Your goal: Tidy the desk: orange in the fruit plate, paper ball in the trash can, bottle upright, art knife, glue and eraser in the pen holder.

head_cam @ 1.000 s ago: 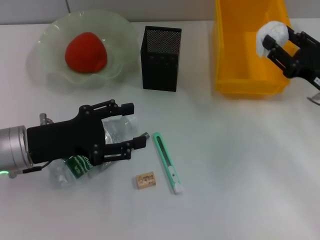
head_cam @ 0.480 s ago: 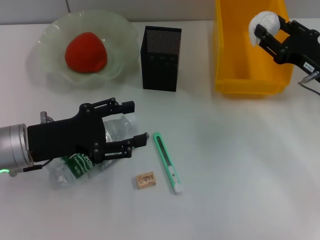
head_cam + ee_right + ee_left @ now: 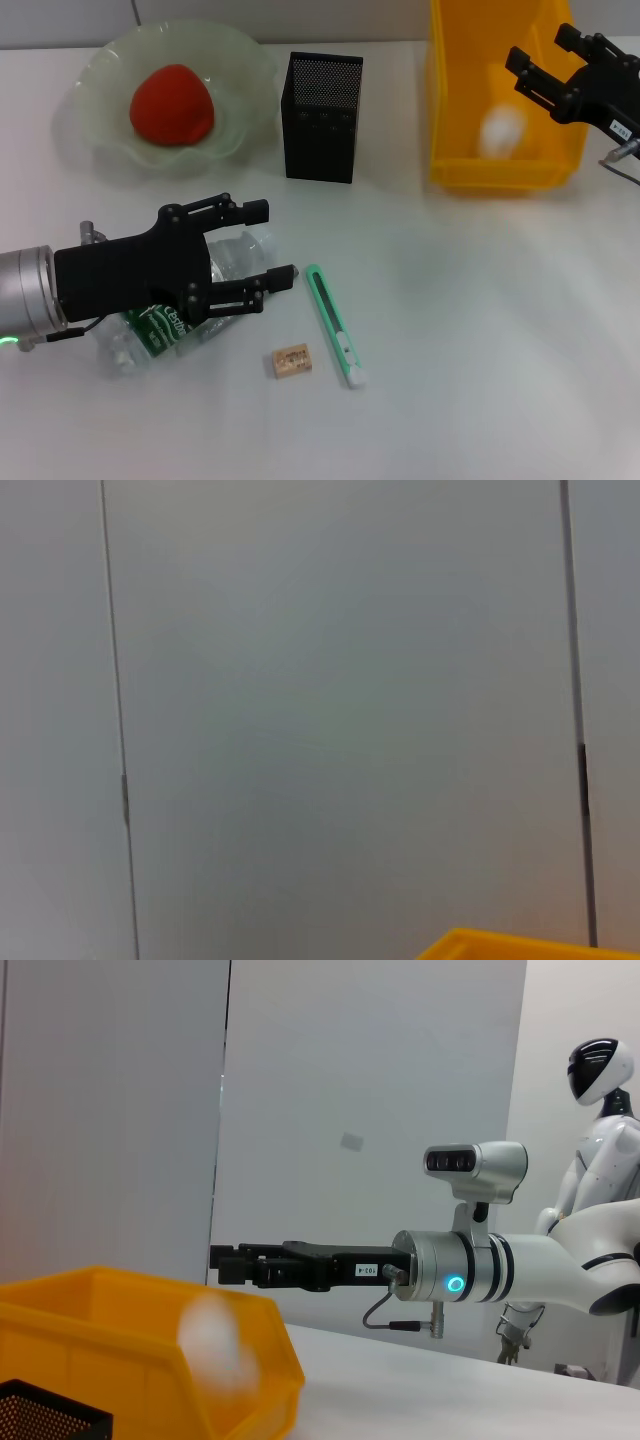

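A: What does the right gripper (image 3: 548, 62) have hold of at the upper right of the head view?

B: Nothing. Its black fingers are spread wide over the yellow bin (image 3: 450, 120), and the white paper ball (image 3: 502, 130) shows as a pale blur inside the bin, below and left of the fingertips, clear of them. In the left wrist view the same gripper (image 3: 225, 1263) reaches level above the bin (image 3: 120, 1340), the ball (image 3: 212, 1335) blurred at the bin's near wall.

A: And the left gripper (image 3: 268, 245)?

B: At lower left of the head view it lies level, fingers open, one above and one below a clear plastic bottle (image 3: 150, 330) that lies on its side with a green label. Whether the fingers touch the bottle cannot be told; they are not closed on it.

A: Where are the other items?

B: The red-orange fruit (image 3: 172, 104) sits in the pale green glass plate (image 3: 100, 140) at upper left. The black mesh pen holder (image 3: 322, 118) stands upright at upper centre, between plate and bin. The green art knife (image 3: 333, 324) lies flat just right of the left fingertips, and the small tan eraser (image 3: 291, 361) rests just beside its lower end, not touching. All sit on the white table (image 3: 480, 330).

A: The right wrist view?

B: Only a grey wall and a yellow corner of the bin (image 3: 520, 946) at lower right
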Available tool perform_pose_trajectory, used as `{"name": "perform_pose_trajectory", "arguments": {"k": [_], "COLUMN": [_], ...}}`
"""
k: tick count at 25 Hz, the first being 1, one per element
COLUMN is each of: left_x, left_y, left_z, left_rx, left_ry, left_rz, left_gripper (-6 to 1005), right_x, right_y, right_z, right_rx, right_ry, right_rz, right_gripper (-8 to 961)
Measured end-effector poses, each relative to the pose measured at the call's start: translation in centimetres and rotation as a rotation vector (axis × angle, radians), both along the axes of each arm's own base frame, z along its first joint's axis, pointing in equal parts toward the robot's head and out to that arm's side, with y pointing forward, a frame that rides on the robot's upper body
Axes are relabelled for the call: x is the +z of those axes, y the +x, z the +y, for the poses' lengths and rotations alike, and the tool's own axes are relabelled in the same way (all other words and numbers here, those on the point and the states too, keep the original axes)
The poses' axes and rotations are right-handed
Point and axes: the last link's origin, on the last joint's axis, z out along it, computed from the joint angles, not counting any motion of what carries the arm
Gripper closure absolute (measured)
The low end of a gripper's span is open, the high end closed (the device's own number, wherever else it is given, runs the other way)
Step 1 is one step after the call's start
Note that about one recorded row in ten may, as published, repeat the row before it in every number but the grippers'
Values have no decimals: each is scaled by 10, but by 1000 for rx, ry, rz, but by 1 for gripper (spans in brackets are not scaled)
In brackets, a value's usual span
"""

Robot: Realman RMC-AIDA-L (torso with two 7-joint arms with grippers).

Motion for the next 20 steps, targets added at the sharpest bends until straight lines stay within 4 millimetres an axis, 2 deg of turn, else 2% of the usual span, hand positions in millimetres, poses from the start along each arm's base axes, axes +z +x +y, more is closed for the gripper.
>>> {"name": "perform_pose_trajectory", "arguments": {"k": [9, 14, 20], "left_x": [-1, -1, 0], "left_y": [0, 0, 1], "left_z": [-1, -1, 0], "left_rx": [1, 5, 20], "left_ry": [-4, -8, -20], "left_rz": [-5, -7, -9], "left_gripper": [202, 202, 202], "right_x": [3, 11, 10], "right_y": [-1, -5, -10], "right_z": [-8, -31, -65], "right_rx": [31, 128, 272], "right_ry": [8, -3, -199], "right_rz": [37, 123, 156], "right_gripper": [201, 200, 199]}}
